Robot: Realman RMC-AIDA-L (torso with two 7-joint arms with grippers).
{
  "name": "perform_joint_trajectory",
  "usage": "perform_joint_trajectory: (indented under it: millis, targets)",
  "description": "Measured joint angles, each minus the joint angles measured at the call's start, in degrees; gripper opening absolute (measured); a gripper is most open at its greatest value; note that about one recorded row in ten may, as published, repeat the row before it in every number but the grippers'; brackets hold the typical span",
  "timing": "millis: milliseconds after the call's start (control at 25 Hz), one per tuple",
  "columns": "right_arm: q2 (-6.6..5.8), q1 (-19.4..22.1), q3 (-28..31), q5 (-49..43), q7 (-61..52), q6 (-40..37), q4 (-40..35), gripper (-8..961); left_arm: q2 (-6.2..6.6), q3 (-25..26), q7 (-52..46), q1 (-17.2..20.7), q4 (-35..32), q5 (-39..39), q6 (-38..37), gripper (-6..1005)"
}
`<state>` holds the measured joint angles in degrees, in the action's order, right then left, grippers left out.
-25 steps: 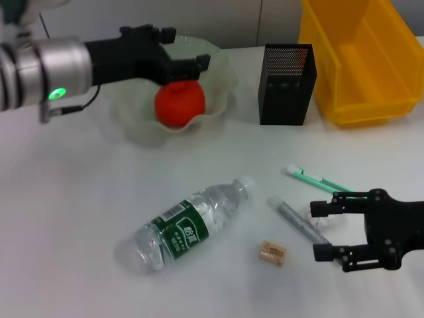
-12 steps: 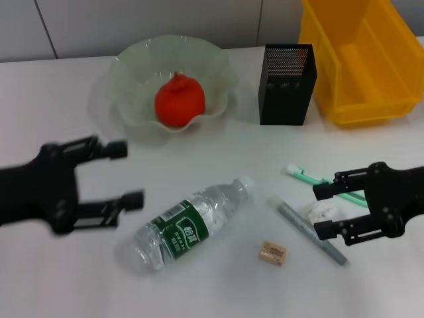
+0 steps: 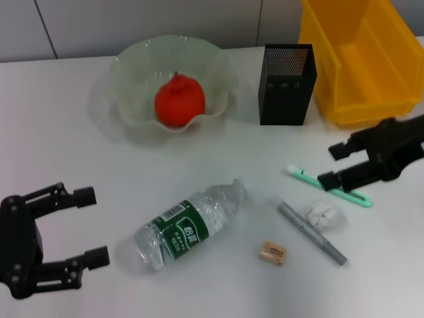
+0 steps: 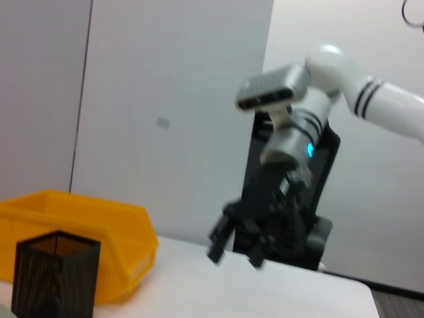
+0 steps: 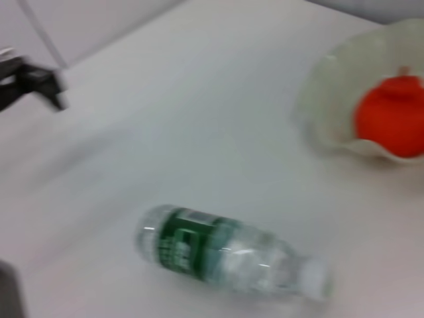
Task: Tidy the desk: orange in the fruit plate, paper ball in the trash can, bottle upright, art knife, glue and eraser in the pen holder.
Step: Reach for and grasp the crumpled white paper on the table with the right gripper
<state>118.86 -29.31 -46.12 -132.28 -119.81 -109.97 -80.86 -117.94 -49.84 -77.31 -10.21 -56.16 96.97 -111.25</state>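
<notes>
1. Done with the orange (image 3: 179, 101): sits in the middle of the fruit plate (image 3: 132, 63), free of any gripper, against a second ago with black fingers hovering over it.
2. Gone from over the plate: left gripper (image 3: 93, 226), now high over the near left of the desk (image 3: 66, 146), jaws spread wide, holding nothing, just left of the bottle (image 3: 189, 225).
3. Reads as a release followed by a retreat, so first sub-task counts as finished; possibly lining up on the bottle next.
4. Shifted away from the glue (image 3: 311, 233) and paper ball (image 3: 324, 215), up toward the trash can (image 3: 371, 73) side: right gripper (image 3: 330, 165), fingers apart, empty, moving over the middle of the art knife (image 3: 301, 176).
5. Probably not touching the knife yet; hard to tell from the head view, with the lower finger overlapping it.
6. Lying flat on the desk, no change in place: knife, glue, paper ball, eraser (image 3: 273, 252). Bottle on its side, cap pointing toward the pen holder (image 3: 286, 89).
7. Nothing visible in the pen holder or the trash can so far.
8. Left to do: paper ball binned, bottle stood up, three small items into the holder. Likely next: knife pick by the right arm.
</notes>
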Motion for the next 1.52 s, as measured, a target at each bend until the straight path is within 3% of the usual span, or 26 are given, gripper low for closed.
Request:
perform_joint_trajectory:
  millis: [200, 480, 880, 1360, 1520]
  targets:
    - [-0.25, -3.05, -3.77, -7.68, -7.71, 1.24, -3.71, 749, 0.15, 0.03, 0.08, -0.95, 1.13, 4.53, -0.09, 856]
    - [0.07, -7.57, -11.62, -19.8, -14.89, 6.92, -1.09, 750, 0.17, 0.08, 0.17, -1.43, 1.89, 6.91, 0.15, 857]
    - [0.14, -10.99, -18.25, -22.31, -16.46, 15.03, 9.27, 748, 0.24, 0.17, 0.21, -1.8, 3.36, 7.19, 0.92, 857]
    - [0.22, -11.87, -20.28, -19.48, -16.48, 11.98, 10.9, 746, 0.6, 0.26, 0.43, -1.34, 3.79, 7.36, 1.23, 856]
    - [0.32, -12.01, -23.95, -16.99, -16.41, 10.18, 10.59, 745, 0.61, 0.46, 0.83, -1.42, 4.05, 7.9, 1.93, 856]
